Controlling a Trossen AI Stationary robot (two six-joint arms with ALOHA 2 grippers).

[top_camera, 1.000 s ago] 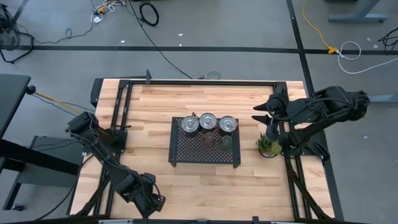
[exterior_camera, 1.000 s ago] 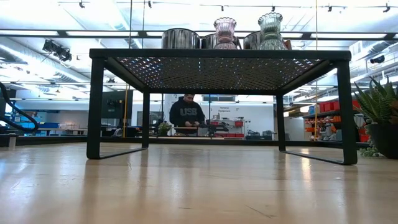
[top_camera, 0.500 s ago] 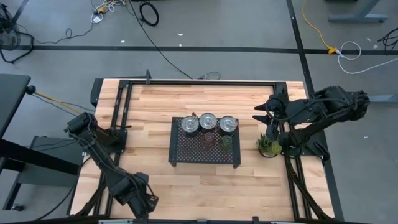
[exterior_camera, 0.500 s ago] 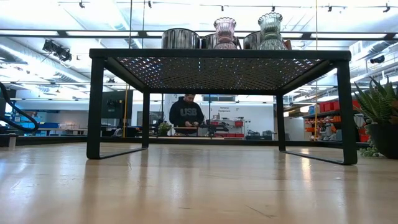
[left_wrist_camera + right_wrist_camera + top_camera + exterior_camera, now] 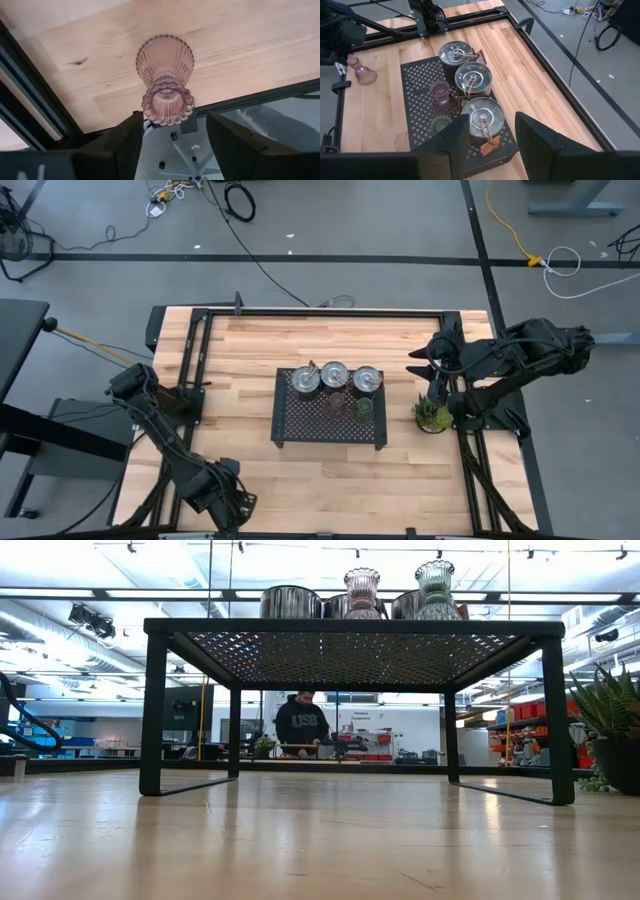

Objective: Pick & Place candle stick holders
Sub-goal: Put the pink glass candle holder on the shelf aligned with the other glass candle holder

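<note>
Left jaws (image 5: pixel 228 502) sat at the counter's (image 5: pixel 250 350) near-left corner, well left of the black tray (image 5: pixel 300 425), part open above a pink glass holder (image 5: pixel 165 80) on the wood. Holder was tinted, fluted, waisted in the middle. On the tray, three silver dish holders (image 5: pixel 335 377) stood in a row along its far edge, shiny, each with a small handle. Nearer on the tray stood a second pink glass holder (image 5: pixel 337 401) and, just right of it, an olive-green glass holder (image 5: pixel 363 409). A spiky potted plant (image 5: pixel 432 414) stood just right of the tray. Right jaws (image 5: pixel 422 356) hovered above the plant, right of the tray, part open, holding nothing.
</note>
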